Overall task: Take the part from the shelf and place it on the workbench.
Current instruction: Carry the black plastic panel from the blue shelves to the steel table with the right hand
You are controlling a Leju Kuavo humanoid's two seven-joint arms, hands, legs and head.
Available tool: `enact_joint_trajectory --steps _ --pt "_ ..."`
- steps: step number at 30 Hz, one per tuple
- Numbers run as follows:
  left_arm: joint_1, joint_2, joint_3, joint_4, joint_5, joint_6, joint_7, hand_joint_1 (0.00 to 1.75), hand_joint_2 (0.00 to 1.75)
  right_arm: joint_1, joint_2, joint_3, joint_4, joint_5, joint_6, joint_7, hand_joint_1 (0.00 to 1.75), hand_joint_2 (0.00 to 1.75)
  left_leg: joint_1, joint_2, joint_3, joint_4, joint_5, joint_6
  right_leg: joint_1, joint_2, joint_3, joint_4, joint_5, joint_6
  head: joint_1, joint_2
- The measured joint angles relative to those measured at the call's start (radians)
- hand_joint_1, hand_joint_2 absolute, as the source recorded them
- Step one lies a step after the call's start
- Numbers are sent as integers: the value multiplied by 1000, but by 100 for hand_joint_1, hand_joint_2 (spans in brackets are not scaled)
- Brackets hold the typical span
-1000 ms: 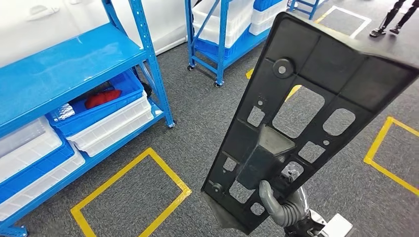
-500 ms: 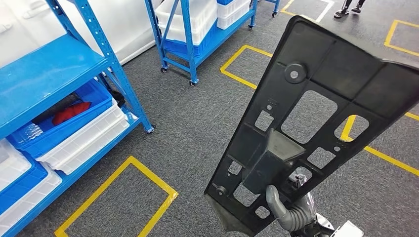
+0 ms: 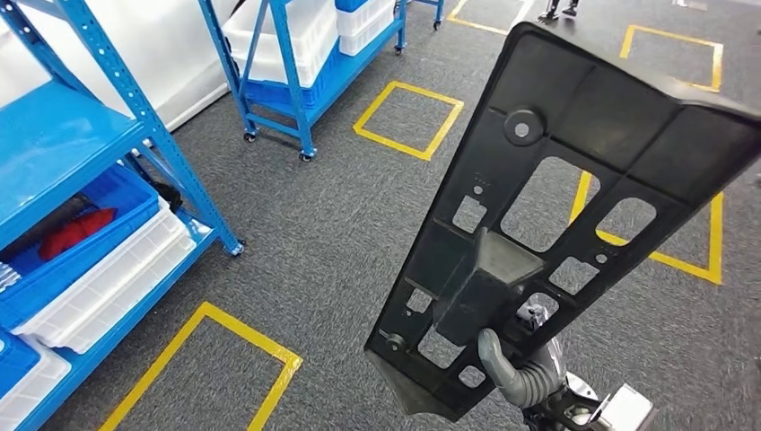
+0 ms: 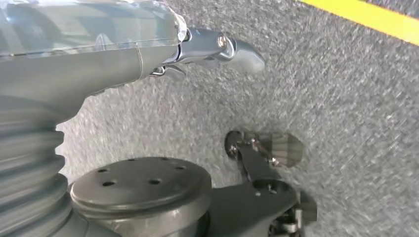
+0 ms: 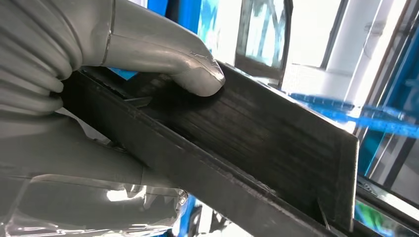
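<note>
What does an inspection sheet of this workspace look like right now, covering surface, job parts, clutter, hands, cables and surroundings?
Surface: grey carpet floor with yellow tape squares; no workbench seen.
Job's things: black plastic panel with cutouts, held upright and tilted.
Clutter: red item in a blue bin on the near blue shelf.
Hands: right hand grips the panel's lower end, thumb pressed on it; left hand hangs over the floor, holding nothing.
Cables: nothing seen.
Surroundings: wheeled blue rack with white bins; a person's feet far off.
</note>
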Motion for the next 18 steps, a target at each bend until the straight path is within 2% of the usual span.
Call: enact_joint_trajectory --steps 1,2,3,4,5,7,8,10,11,13,15,16,17,18 --pt "1 0 0 0 0 -2 -1 0 175 0 0 0 3 -1 0 0 175 175 0 13 -2 2 -1 -1 -2 -6 -26 57 -23 5 0 0" --pt "1 0 0 0 -2 -5 -2 0 175 0 0 0 6 -3 0 -1 175 175 0 25 -4 4 -2 -2 -5 -9 -39 88 -29 9 0 0" --pt "0 0 0 0 -3 -7 -3 0 175 0 0 0 8 -4 0 -1 175 175 1 37 -5 8 -5 -4 -8 -12 -33 83 -16 14 0 0" --pt "-1 0 0 0 -5 -8 -3 0 175 0 0 0 10 -4 -1 -2 175 175 3 48 -6 13 -9 -8 -11 -20 -6 38 11 18 0 0" --pt "-1 0 0 0 -6 -8 -3 0 175 0 0 0 11 -4 -2 -2 175 175 3 57 -6 21 -15 -13 -14 -37 33 -31 39 21 0 0" --pt "0 2 0 0 -5 -5 0 0 175 0 1 0 11 -1 -5 -3 175 175 0 72 -10 39 -30 -27 -12 -71 90 -132 66 14 0 0" --pt "1 5 0 1 -4 -3 4 0 175 1 2 0 11 2 -6 -3 175 175 -3 79 -11 46 -36 -33 -9 -79 98 -149 65 6 0 0" --pt "3 8 0 1 -1 0 14 0 175 3 3 0 10 5 -7 -3 175 175 -3 93 -8 50 -41 -42 -6 -63 94 -147 63 -10 0 0" --pt "4 10 0 1 -1 0 18 0 175 5 4 0 9 7 -7 -3 175 175 0 93 -7 54 -46 -47 -6 -54 92 -148 65 -15 0 0" --pt "6 14 0 1 -1 0 22 0 175 5 5 0 8 8 -7 -3 175 175 5 64 -23 98 -82 -57 -7 -37 89 -151 70 -26 0 0" --pt "10 17 0 1 0 1 32 0 175 5 7 1 7 9 -7 -2 175 175 8 24 -76 220 -151 -61 -5 -20 86 -152 74 -33 0 0" --pt "13 18 0 1 1 3 42 0 175 5 8 1 7 9 -7 -2 175 175 8 15 -107 287 -178 -61 -3 -9 83 -152 75 -36 0 0" --pt "15 18 0 1 5 6 52 0 175 5 8 1 7 9 -6 -2 175 175 8 11 -128 332 -188 -60 -1 2 82 -152 76 -37 0 0" --pt "16 19 0 1 11 9 62 0 175 4 8 1 8 10 -6 -2 175 175 7 9 -134 340 -179 -56 1 14 81 -152 77 -38 0 0"
